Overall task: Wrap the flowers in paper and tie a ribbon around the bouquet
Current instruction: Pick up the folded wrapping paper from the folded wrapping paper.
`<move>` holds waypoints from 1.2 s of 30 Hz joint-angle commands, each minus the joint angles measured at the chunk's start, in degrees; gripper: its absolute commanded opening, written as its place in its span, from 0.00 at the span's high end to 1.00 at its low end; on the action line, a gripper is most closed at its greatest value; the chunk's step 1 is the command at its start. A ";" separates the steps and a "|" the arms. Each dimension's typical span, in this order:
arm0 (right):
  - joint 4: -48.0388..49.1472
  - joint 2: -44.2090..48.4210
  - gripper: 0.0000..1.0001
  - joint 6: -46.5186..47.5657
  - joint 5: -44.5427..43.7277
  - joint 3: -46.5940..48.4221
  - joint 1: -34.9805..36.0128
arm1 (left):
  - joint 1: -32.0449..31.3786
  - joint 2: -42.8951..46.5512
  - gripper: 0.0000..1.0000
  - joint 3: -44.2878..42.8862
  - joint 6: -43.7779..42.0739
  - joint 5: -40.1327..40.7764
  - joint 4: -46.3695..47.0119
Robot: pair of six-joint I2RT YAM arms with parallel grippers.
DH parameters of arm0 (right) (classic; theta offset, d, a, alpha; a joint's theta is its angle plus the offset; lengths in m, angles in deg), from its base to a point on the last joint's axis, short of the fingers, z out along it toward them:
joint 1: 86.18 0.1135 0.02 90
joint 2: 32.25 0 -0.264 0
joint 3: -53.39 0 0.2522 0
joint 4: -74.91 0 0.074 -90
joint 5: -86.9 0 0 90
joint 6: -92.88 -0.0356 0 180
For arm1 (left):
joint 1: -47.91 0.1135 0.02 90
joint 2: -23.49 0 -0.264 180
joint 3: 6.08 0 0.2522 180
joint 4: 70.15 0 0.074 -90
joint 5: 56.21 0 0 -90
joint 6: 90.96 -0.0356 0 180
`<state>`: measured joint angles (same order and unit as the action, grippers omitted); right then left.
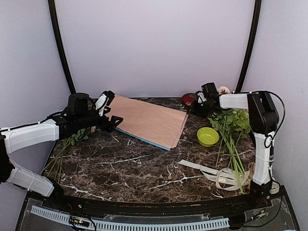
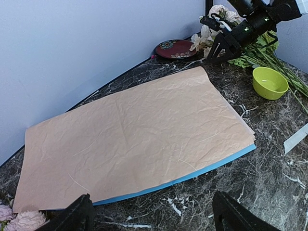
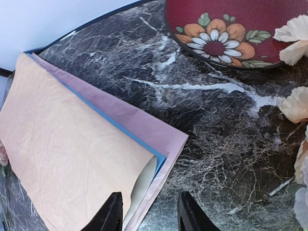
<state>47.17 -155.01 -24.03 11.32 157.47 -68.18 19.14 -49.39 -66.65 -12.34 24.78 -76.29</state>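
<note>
Dark white-veined marble surface (image 1: pixel 144 168), read from above with the arm bases at 6 o'clock. Large creased tan kraft-like paper sheet (image 1: pixel 149 118): lies flat at 12 o'clock of centre, topmost of a stack. A light blue sheet (image 3: pixel 156 156) shows beneath it as a thin edge, and a lilac sheet (image 3: pixel 144 129) shows under that at the corner nearest the right arm (the tan sheet's paler underside just shows where this corner lifts). Pale pink and cream flowers (image 1: pixel 223 90) with green leaves and long thin stems: loose on the surface at 3 o'clock, blooms toward the far wall, stems running down to 5 o'clock, apart from the paper. Long cream ribbon with dark lettering (image 1: pixel 199 167): loose loops at 4 to 5 o'clock, the stem ends lying across them. Lime-green round bowl (image 1: pixel 208 136): at 2 o'clock, between the stack and the stems. Dark red plate with a painted daisy (image 3: pixel 216 38): at 1 o'clock, just beside the blooms. Second bunch of green stems (image 1: pixel 62 154): at 9 o'clock, under the left arm. Left fingers (image 1: pixel 113 109): spread wide, grasping nothing, at the 9 o'clock end of the stack. Right fingers (image 1: pixel 192 108): parted, nothing between them, over the 3 o'clock corner of the stack; whether they touch it cannot be told.
</note>
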 commanded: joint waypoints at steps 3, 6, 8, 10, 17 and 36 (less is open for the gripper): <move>12.49 1.99 0.66 -8.66 4.37 -5.54 0.36 | -0.14 -0.46 0.13 0.11 -0.23 -1.09 0.47; 12.66 0.20 0.64 -9.77 5.85 -4.50 0.34 | -0.14 -0.59 0.13 0.10 -0.31 -0.79 0.32; 13.20 -0.75 0.64 -10.38 6.88 -4.09 0.35 | -0.20 -0.51 0.13 0.09 -0.37 -0.83 0.29; 13.90 -1.41 0.66 -11.08 7.95 -3.94 0.29 | -0.20 -0.42 0.13 0.18 -0.49 -0.71 0.29; 14.70 -3.04 0.70 -12.18 9.84 -3.42 0.51 | -0.14 -0.77 0.13 -0.11 -0.31 -1.25 0.12; 16.58 -7.19 0.72 -13.06 14.89 0.19 0.67 | -0.16 -1.14 0.13 -0.04 -0.66 -0.92 -0.15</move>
<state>61.33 -160.32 -36.71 23.27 155.33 -67.94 19.14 -50.51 -66.65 -12.36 24.36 -76.33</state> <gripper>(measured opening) 0.273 0.872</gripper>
